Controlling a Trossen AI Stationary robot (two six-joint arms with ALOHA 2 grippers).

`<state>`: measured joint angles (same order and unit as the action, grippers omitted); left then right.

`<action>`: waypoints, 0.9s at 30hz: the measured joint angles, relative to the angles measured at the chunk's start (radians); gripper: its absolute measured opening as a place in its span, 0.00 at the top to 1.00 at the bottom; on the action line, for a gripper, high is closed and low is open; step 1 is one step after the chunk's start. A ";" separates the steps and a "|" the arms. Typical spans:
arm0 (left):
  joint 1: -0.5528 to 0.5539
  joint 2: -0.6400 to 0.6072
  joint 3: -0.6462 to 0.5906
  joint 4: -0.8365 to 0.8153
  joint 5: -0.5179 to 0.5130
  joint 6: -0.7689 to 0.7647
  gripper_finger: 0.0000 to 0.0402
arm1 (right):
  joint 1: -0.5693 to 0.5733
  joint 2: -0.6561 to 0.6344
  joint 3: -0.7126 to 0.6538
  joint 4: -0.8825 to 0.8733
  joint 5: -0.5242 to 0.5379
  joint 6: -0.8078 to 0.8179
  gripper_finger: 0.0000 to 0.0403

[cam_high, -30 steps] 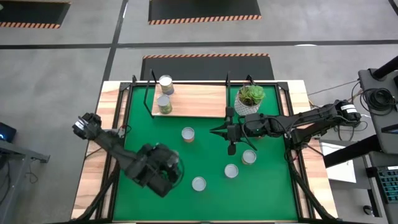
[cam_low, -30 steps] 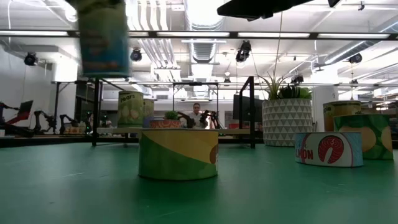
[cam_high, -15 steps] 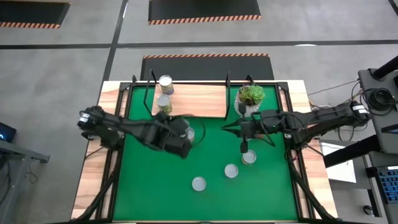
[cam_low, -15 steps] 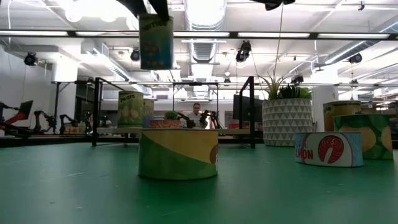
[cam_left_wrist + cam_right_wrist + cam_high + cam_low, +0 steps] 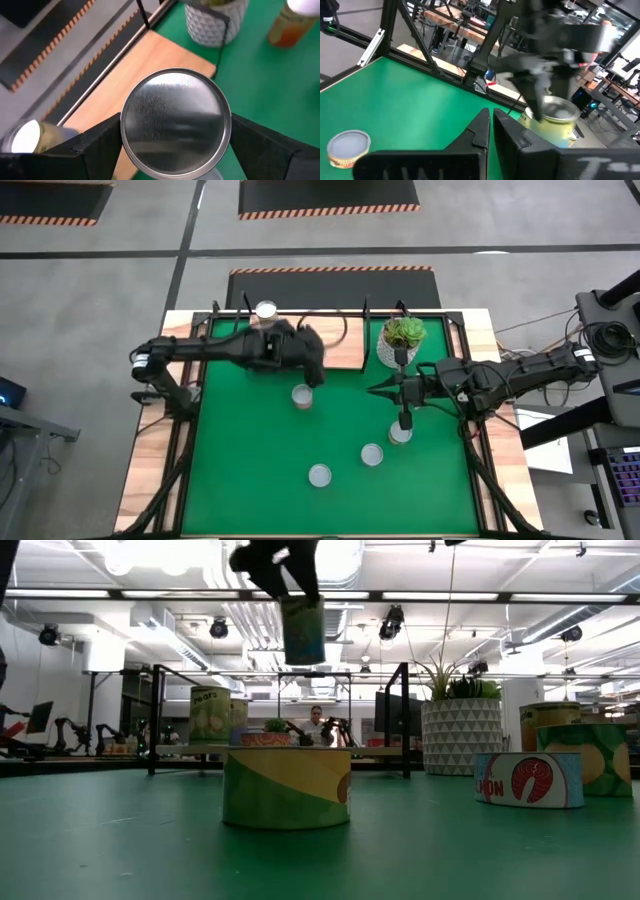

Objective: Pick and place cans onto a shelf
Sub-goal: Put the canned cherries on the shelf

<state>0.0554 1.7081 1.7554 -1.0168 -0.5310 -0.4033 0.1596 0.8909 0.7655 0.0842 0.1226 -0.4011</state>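
Overhead, the left claw gripped a can above the shelf; the right claw hung closed over the mat

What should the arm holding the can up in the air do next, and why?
Probably carry it a little farther over the shelf and lower it. The left gripper holds a can high up, near the board's front edge, not yet set down.
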 joint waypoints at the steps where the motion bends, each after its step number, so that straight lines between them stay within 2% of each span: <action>1: 0.029 0.000 -0.001 0.010 0.025 0.013 0.22 | 0.000 0.001 0.000 -0.001 0.000 0.000 0.97; 6: 0.175 0.026 -0.026 0.027 0.202 0.026 0.22 | 0.000 0.001 0.000 -0.006 0.000 -0.003 0.97; 11: 0.277 0.091 -0.035 0.032 0.315 0.057 0.22 | 0.000 0.001 0.000 -0.011 0.000 -0.002 0.97; 19: 0.322 0.167 -0.036 0.042 0.340 0.120 0.22 | 0.000 0.001 -0.001 -0.031 0.001 0.000 0.97; 27: 0.321 0.183 -0.036 0.050 0.341 0.159 0.22 | 0.000 0.000 -0.001 -0.041 0.009 0.001 0.97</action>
<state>0.3768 1.8908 1.7191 -0.9671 -0.1899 -0.2440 0.1593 0.8913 0.7647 0.0437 0.1314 -0.4000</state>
